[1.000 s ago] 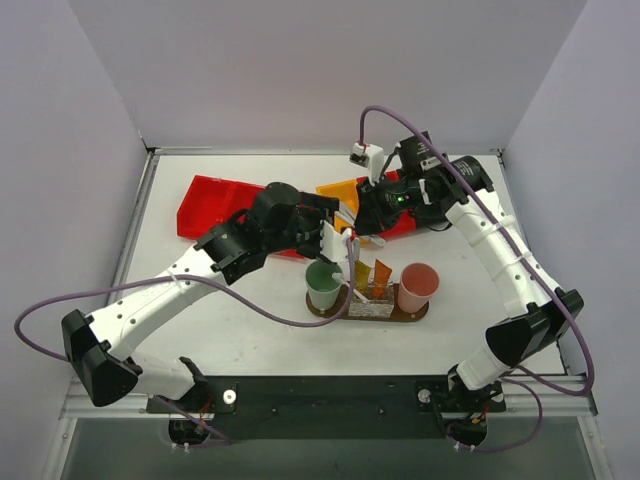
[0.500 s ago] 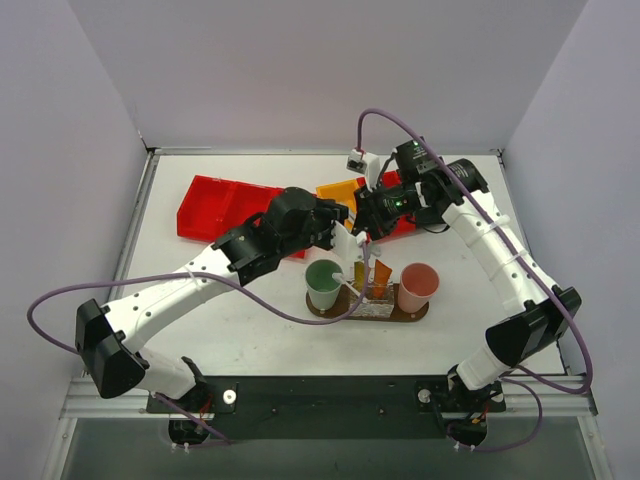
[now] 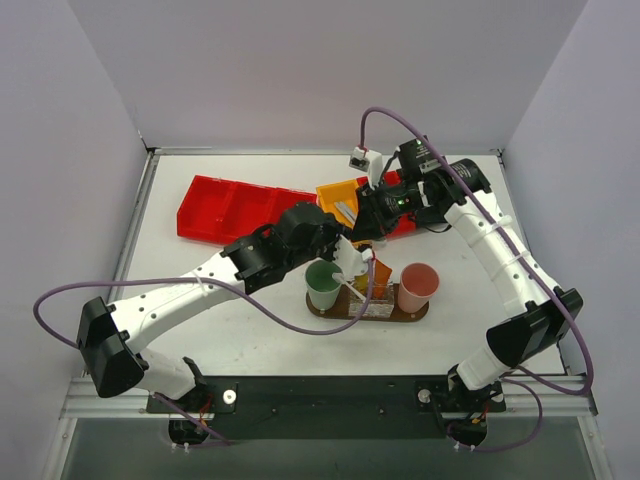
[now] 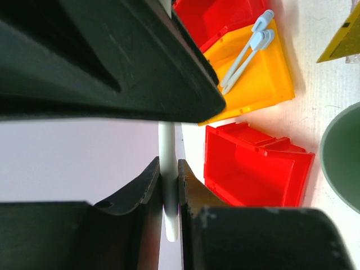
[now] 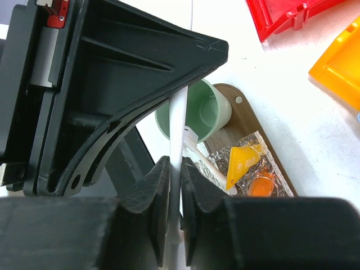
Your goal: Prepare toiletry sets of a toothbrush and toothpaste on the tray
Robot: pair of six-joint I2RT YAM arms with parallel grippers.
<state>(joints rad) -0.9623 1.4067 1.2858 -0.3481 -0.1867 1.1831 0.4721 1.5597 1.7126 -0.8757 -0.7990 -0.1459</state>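
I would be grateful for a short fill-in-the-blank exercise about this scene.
The left gripper and right gripper each pinch a ____ toothbrush. Spare toothbrushes lie in the ____ bin. The tray carries ____ cups. Missing words: white, yellow, three.

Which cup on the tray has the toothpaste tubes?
The clear middle cup: orange and yellow tubes stick up from it; the green cup and pink cup show none.
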